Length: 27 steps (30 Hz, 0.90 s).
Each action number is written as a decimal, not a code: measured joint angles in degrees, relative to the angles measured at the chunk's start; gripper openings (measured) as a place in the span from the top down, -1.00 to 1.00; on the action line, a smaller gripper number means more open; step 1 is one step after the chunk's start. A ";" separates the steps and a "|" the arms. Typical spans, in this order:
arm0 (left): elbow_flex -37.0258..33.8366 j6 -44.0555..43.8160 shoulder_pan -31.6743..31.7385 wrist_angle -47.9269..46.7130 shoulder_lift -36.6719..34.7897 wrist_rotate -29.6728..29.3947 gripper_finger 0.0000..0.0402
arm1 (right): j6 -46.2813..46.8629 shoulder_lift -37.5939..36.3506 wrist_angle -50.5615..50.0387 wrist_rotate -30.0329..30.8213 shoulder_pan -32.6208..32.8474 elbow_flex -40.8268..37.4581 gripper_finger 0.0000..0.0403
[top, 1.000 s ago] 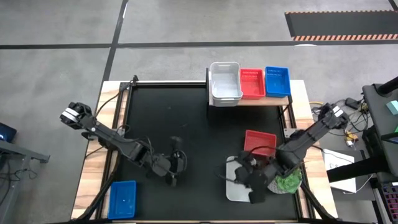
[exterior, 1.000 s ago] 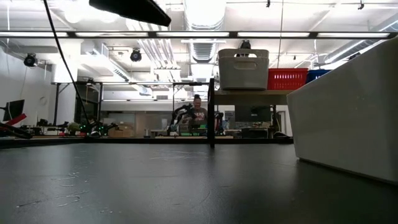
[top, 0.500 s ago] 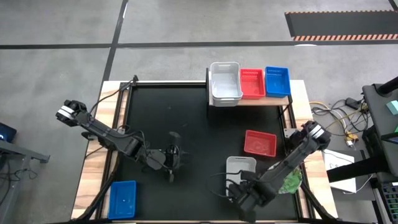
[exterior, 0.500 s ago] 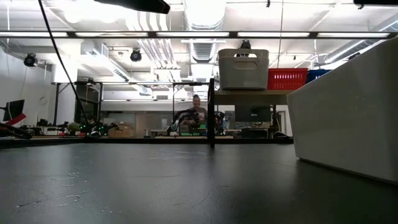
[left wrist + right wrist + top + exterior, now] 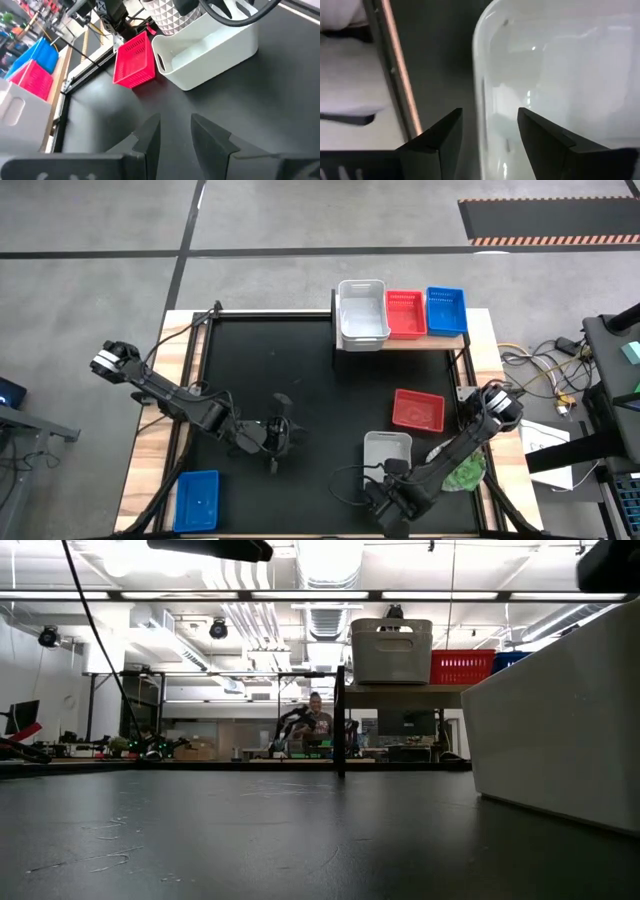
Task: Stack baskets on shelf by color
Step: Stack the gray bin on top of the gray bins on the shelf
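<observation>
The big black table (image 5: 300,370) holds a wooden shelf (image 5: 440,340) at its far right. On the shelf sit a white basket (image 5: 362,312), a red basket (image 5: 405,313) and a blue basket (image 5: 446,310) in a row. Near the front lie another white basket (image 5: 388,455), a red one (image 5: 418,410) and a blue one (image 5: 197,500). The right gripper (image 5: 392,502) hangs over the near white basket's front edge, fingers apart, holding nothing. The left gripper (image 5: 280,432) waits mid-table, fingers a little apart.
</observation>
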 joint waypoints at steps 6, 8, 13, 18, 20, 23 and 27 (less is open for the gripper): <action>0.27 1.95 0.00 0.18 -0.20 0.00 0.54 | -1.25 0.22 0.36 4.57 -0.06 -0.09 0.15; 0.28 2.03 0.00 0.16 -0.22 0.00 0.54 | -1.44 0.46 0.60 5.02 -0.06 -0.09 0.18; 0.28 3.17 0.00 -0.10 -0.22 0.00 0.54 | -1.17 1.18 1.90 5.08 -0.04 -0.09 0.25; 0.28 3.42 0.00 -0.10 -0.22 0.00 0.54 | -2.08 2.05 2.73 5.13 0.19 -0.09 0.33; 0.28 4.80 0.00 -0.04 -0.22 0.00 0.54 | -2.96 2.63 2.75 5.13 0.20 -0.11 0.37; 0.40 6.98 0.00 0.33 -0.28 0.00 0.54 | -3.90 3.88 2.83 5.11 0.20 -0.09 0.42; 0.87 5.93 -0.02 0.59 -0.68 -0.01 0.54 | -5.45 5.38 2.96 5.02 0.22 -0.09 0.52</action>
